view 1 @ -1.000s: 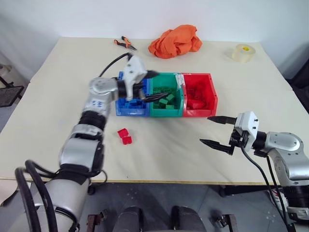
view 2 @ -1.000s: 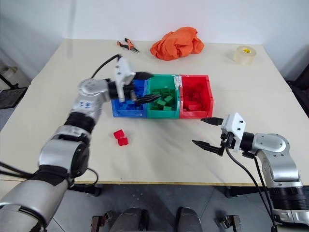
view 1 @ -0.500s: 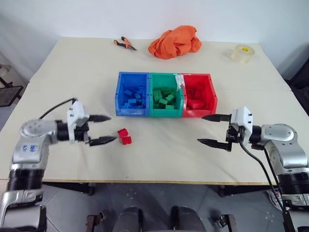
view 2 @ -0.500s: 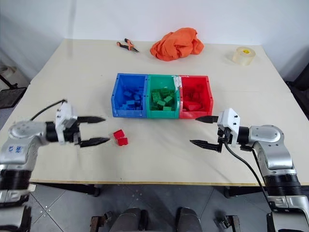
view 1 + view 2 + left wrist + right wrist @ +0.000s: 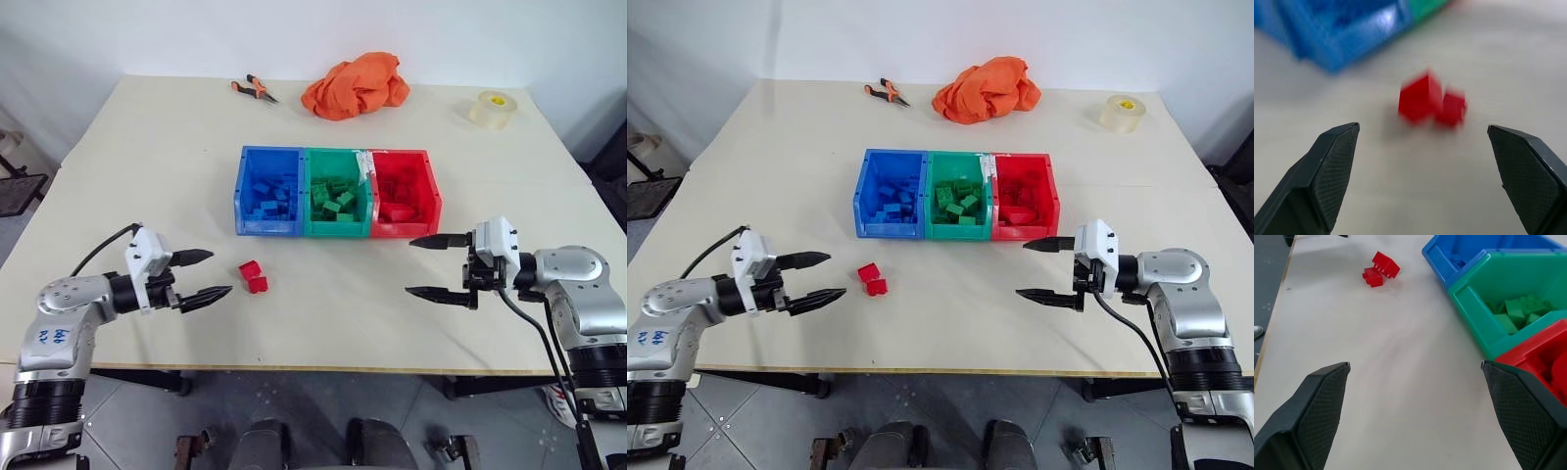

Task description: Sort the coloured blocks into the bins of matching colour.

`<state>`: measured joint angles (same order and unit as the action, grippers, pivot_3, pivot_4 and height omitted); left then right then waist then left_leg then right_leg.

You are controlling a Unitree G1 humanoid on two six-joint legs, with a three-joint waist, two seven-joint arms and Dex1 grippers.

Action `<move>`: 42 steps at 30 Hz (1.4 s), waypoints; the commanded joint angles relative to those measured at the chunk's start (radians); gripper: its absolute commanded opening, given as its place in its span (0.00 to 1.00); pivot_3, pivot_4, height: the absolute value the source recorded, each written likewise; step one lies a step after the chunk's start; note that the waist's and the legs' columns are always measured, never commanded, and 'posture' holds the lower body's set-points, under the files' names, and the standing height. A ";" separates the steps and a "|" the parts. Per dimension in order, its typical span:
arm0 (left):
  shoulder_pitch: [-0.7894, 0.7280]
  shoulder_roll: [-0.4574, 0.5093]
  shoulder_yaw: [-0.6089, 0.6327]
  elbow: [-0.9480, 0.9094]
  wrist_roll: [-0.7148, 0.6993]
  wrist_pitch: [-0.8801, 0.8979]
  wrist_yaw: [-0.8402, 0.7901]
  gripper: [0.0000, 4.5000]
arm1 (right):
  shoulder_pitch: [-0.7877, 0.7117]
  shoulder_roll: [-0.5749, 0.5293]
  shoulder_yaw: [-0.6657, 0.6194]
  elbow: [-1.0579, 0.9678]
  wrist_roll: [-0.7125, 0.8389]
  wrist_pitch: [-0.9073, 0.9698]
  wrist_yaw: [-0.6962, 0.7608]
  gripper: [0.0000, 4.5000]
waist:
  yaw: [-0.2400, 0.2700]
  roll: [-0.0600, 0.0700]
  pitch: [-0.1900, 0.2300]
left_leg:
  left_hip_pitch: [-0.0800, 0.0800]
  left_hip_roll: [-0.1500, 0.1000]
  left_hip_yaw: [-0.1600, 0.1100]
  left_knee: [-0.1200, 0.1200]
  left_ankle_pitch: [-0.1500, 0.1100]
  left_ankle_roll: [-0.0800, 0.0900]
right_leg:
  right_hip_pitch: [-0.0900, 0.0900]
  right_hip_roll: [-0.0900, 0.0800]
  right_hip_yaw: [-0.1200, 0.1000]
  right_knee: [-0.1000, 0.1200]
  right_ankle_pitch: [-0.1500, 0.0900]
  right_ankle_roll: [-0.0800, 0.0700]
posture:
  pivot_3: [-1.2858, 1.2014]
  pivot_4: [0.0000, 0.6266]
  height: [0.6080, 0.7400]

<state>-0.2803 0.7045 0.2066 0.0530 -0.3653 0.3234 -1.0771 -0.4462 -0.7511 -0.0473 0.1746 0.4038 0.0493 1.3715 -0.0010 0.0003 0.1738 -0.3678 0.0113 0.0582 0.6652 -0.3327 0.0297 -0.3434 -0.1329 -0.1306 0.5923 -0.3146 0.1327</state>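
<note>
Two small red blocks point(image 5: 253, 276) lie together on the table in front of the blue bin point(image 5: 267, 191). The green bin point(image 5: 336, 193) and red bin point(image 5: 403, 193) join it in a row; each holds blocks of its own colour. My left gripper point(image 5: 201, 276) is open, low over the table just left of the red blocks point(image 5: 1431, 99), pointing at them with nothing between its fingers. At the right, my right gripper point(image 5: 429, 266) hovers open and empty in front of the red bin, pointing left.
An orange cloth point(image 5: 355, 83), pliers point(image 5: 253, 88) and a clear tape roll point(image 5: 490, 107) lie at the far side of the table. The table's front edge point(image 5: 323, 368) runs just below both grippers.
My left arm swung back from over the blue and green bins, down and to the left, and now sits low beside the red blocks. The right gripper stayed put.
</note>
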 commanded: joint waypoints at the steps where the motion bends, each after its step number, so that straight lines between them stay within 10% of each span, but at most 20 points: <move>1: -0.059 -0.026 -0.040 0.039 0.016 -0.029 0.027 0.99 | 0.004 -0.010 -0.022 -0.014 0.007 -0.010 -0.003 1.00 | 0.000 0.000 0.000 | 0.000 0.000 0.001 0.000 0.000 0.000 | 0.000 0.000 -0.002 0.000 0.000 0.000 | 0.52 0.24 1.00; 12: -0.214 -0.091 -0.172 0.319 0.105 -0.133 0.003 0.99 | 0.091 -0.036 -0.061 -0.093 0.021 0.013 -0.047 1.00 | 0.004 0.000 0.000 | 0.000 0.000 0.005 0.000 0.000 0.000 | -0.001 0.001 -0.002 0.000 0.000 0.000 | 0.52 0.24 1.00; 25: -0.255 -0.115 -0.163 0.378 0.083 -0.202 -0.027 0.21 | 0.120 -0.046 -0.075 -0.121 0.015 0.035 -0.073 1.00 | 0.005 0.000 0.000 | 0.001 0.000 0.005 0.001 0.000 0.000 | -0.001 0.001 -0.002 0.000 0.000 0.000 | 0.52 0.24 1.00; 36: -0.321 -0.107 -0.185 0.187 0.044 -0.088 -0.043 0.21 | 0.105 -0.037 -0.065 -0.097 0.007 0.022 -0.080 1.00 | 0.011 0.000 0.000 | 0.000 0.000 0.004 0.002 0.000 0.001 | -0.001 0.001 -0.002 0.000 0.000 0.000 | 0.52 0.24 1.00; 42: -0.533 -0.258 -0.255 0.305 0.096 -0.168 -0.015 0.21 | 0.110 -0.029 -0.070 -0.092 0.006 0.009 -0.091 1.00 | 0.031 -0.001 0.000 | 0.000 -0.001 0.004 0.002 0.000 0.001 | 0.000 0.001 -0.002 0.000 0.000 0.001 | 0.52 0.24 1.00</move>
<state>-0.7629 0.4734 -0.0263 0.3334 -0.2814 0.1962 -1.1062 -0.3350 -0.7741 -0.0897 0.0951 0.4022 0.0725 1.2885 0.0304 -0.0005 0.1734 -0.3686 0.0098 0.0622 0.6684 -0.3323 0.0311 -0.3432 -0.1318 -0.1331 0.5917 -0.3139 0.1341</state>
